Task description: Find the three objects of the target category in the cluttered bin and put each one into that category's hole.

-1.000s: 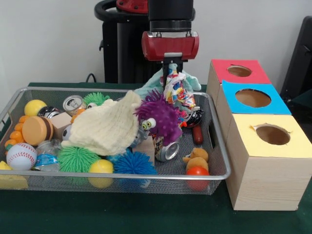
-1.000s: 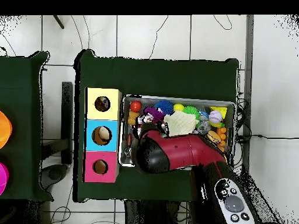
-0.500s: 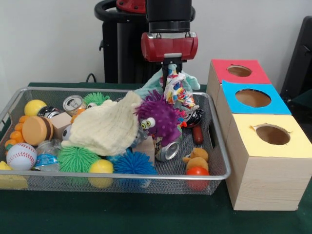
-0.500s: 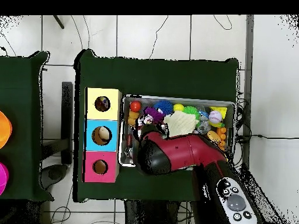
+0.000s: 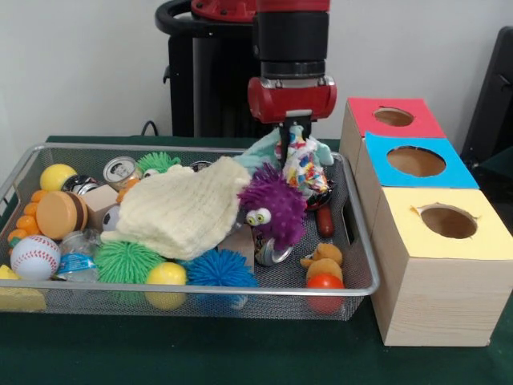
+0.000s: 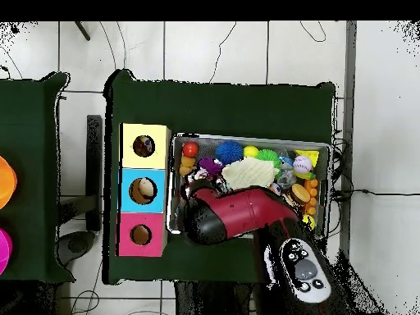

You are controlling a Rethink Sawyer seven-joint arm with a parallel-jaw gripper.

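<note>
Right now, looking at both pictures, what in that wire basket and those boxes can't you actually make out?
- Front view: whatever lies under the cream knitted cloth is covered by it.
- Overhead view: the near part of the wire mesh basket is blocked by the red and black robot arm.
- Both views: the contents of the red-topped wooden box are too dark to identify.

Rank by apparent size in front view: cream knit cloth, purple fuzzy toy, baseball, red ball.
1. cream knit cloth, clearly largest
2. purple fuzzy toy
3. baseball
4. red ball

The baseball and the red ball lie nearer the camera, so the toy's lead is less sure.
</note>
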